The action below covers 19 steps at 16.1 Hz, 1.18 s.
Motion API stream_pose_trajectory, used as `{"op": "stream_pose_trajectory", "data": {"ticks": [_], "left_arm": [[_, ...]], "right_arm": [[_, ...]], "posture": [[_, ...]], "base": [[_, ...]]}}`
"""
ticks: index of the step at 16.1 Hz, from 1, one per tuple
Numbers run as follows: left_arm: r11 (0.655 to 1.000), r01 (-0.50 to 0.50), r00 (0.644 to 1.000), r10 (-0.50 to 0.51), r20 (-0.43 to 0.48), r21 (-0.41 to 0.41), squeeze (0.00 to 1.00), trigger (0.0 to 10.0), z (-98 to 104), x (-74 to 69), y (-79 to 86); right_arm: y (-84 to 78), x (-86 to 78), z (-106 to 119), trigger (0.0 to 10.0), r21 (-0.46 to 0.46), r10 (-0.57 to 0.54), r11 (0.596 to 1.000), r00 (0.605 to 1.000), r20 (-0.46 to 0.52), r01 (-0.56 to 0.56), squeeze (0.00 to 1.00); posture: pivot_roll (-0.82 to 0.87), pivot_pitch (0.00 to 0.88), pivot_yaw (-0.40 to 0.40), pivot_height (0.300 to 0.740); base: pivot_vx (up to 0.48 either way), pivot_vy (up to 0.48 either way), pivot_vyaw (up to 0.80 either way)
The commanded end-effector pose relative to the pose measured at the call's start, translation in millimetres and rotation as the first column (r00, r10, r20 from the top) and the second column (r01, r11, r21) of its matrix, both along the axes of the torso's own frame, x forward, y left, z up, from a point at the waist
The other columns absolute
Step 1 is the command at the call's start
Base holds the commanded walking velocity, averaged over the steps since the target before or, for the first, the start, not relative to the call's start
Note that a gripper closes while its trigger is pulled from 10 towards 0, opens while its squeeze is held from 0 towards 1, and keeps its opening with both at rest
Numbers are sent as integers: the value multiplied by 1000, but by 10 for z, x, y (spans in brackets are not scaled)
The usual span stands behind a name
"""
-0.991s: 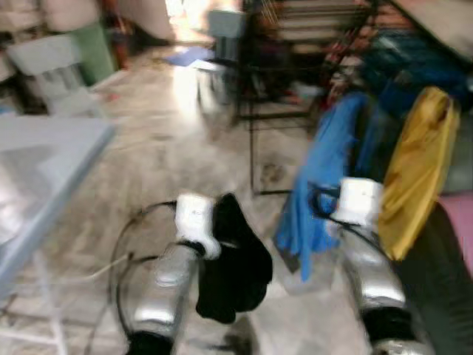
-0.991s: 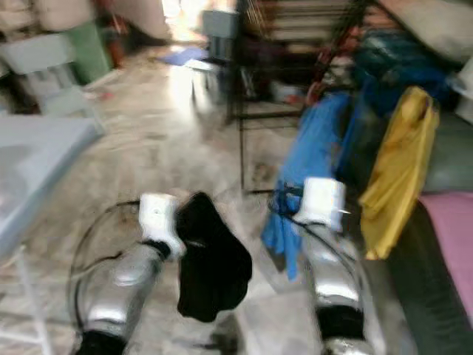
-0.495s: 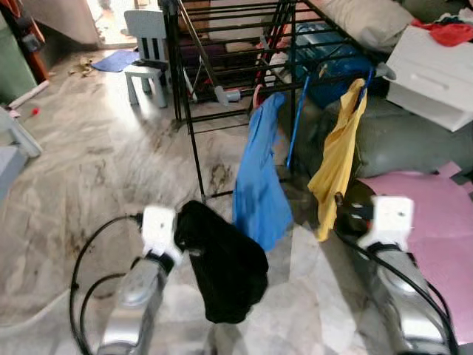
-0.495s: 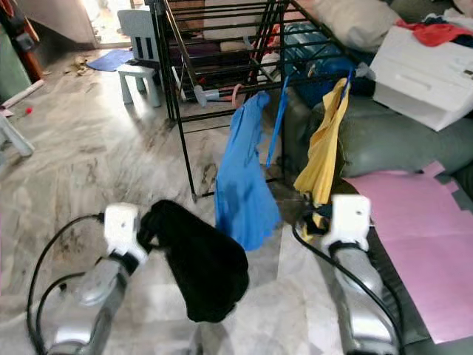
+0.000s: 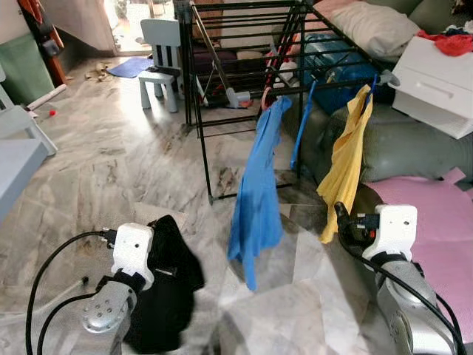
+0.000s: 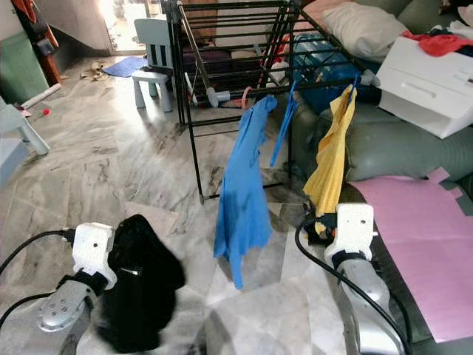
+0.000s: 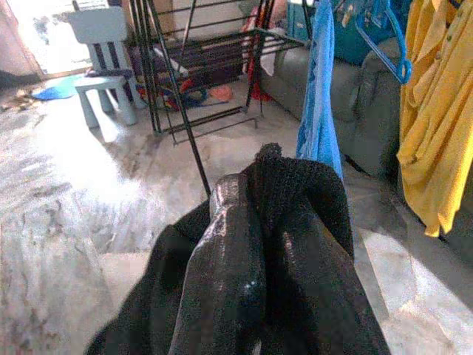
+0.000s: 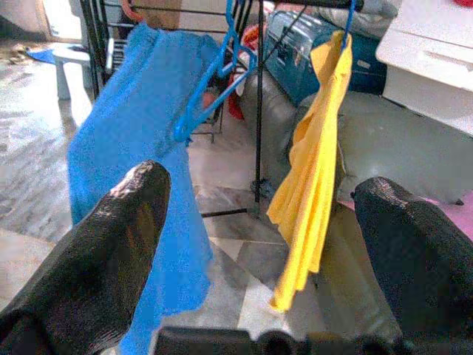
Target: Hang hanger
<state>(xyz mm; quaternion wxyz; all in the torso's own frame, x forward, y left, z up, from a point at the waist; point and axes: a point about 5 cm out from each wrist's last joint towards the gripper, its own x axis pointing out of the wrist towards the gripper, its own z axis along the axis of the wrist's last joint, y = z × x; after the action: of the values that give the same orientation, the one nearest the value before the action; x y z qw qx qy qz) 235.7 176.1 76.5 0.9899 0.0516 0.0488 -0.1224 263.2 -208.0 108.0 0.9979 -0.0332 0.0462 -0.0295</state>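
My left gripper (image 7: pixel 247 192) is shut on a black garment (image 5: pixel 166 288) that droops beside my left wrist, low over the floor. A black drying rack (image 5: pixel 244 44) stands ahead. From its near rail hang a blue garment (image 5: pixel 255 200), an empty blue hanger (image 8: pixel 214 81) and a yellow garment (image 5: pixel 344 166) on another blue hanger. My right gripper (image 8: pixel 262 185) is open with nothing between its fingers. It sits low on the right, pointing at the gap between the blue and yellow garments.
A grey-green sofa (image 5: pixel 399 140) with a pillow and a white box (image 5: pixel 436 74) stands right of the rack. A pink mat (image 5: pixel 443 214) lies at the right. A small pale chair (image 5: pixel 162 48) stands beyond on the marble floor. A table edge (image 5: pixel 15 170) is at the left.
The view has swung from a blur to a steady look at the rack. The black garment now hangs lower and closer to my left wrist.
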Motion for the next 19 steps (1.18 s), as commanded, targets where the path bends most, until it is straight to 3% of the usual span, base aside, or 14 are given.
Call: {"op": "stream_pose_trajectory", "data": {"ticks": [1, 6, 9, 14, 17, 18, 19], "left_arm": [[999, 36, 999, -36, 33, 6, 0, 10000, 89, 8, -43], [997, 2, 998, 3, 59, -79, 0, 10000, 162, 196, -196], [996, 15, 998, -10, 59, -90, 0, 10000, 184, 185, -251], [997, 65, 997, -63, 53, -49, 0, 10000, 177, 211, -405], [995, 99, 994, -98, 54, -13, 0, 10000, 235, 349, -351], [996, 91, 994, -89, 70, -18, 0, 10000, 325, 419, -310], [995, 93, 994, -92, 65, -18, 0, 10000, 292, 457, -279]], "right_arm": [[41, -8, 34, 10000, 9, 11, 1000, 1000, 8, -11, 0], [247, -9, -4, 10000, 63, 26, 998, 1000, 5, -26, 0], [173, -48, -41, 10000, 68, -9, 998, 1000, -2, 9, 0], [87, -237, -133, 10000, 65, -96, 993, 995, -16, 97, 0], [174, -258, -131, 10000, 93, -124, 988, 992, -8, 124, 0], [161, -251, -89, 10000, 88, -126, 988, 992, 5, 125, 0], [128, -264, -131, 10000, 69, -136, 988, 991, -1, 136, 0]], "posture": [[-28, 33, -10, 740], [-19, 42, 3, 740], [-31, 47, 17, 740], [-105, 33, 120, 740], [-120, 37, 168, 740], [-125, 54, 175, 740], [-133, 69, 171, 740]], "base": [[0, 0, 0], [0, 0, -699], [0, 0, -635], [0, 0, 0], [0, 0, 0], [0, 0, 0], [0, 0, 0]]}}
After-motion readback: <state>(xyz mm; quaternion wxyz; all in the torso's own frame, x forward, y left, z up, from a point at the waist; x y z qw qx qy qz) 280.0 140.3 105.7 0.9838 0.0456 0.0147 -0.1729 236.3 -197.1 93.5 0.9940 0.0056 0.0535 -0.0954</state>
